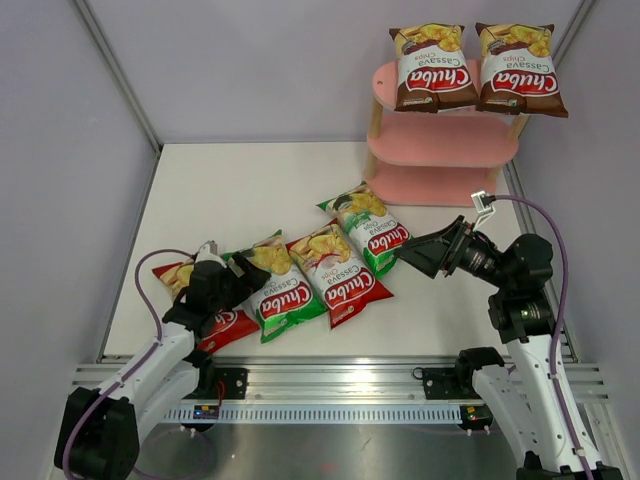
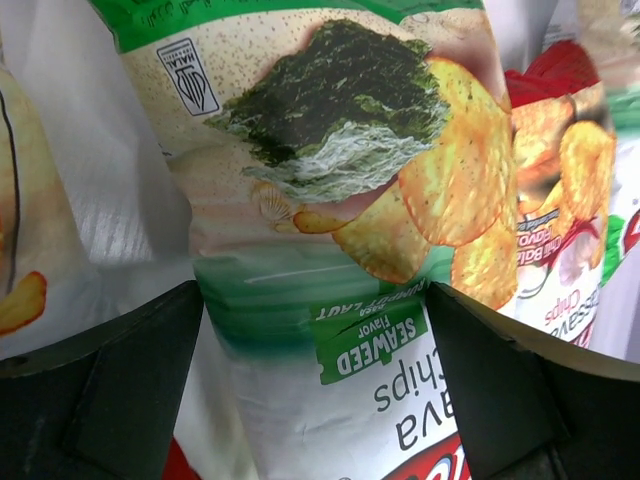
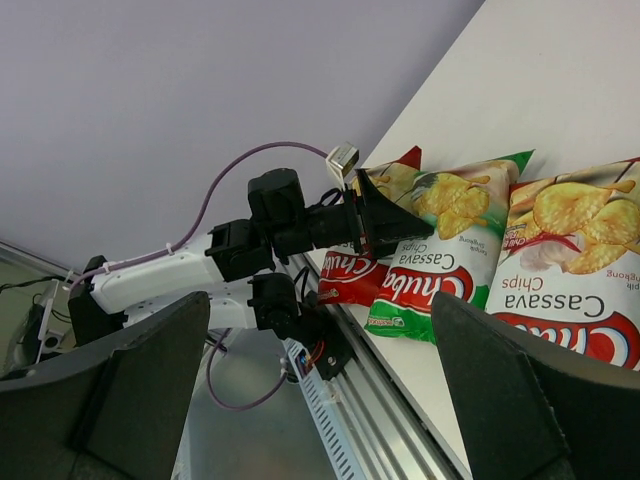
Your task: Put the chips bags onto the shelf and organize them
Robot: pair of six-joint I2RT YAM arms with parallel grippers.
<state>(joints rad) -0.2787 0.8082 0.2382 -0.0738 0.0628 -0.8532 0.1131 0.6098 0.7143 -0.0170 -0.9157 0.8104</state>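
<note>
The chips bags [image 1: 338, 272] look light and air-puffed. Their glossy film is probably slippery and the chips inside easily crushed, so a gentle pinch on a flat crimped end, or on a loose fold of film, seems wiser than squeezing the belly. There are six in all. Two brown bags [image 1: 432, 68] sit side by side on the top board of the pink shelf [image 1: 440, 150], in the upper right of the overhead view. The other four lie in a slanted row on the worktop [image 1: 250, 190], from lower left to centre: two green bags [image 1: 275, 285] and two red bags [image 1: 222, 325], alternating. There is one shelf, with three boards. The left claw [image 1: 232, 272] stands apart, its jaws straddling the seaweed-flavoured green bag; whether they already touch the film cannot quite be told from the close view. The right claw [image 1: 415, 255] is also apart and holds nothing, hanging just beside the row's right end.
</note>
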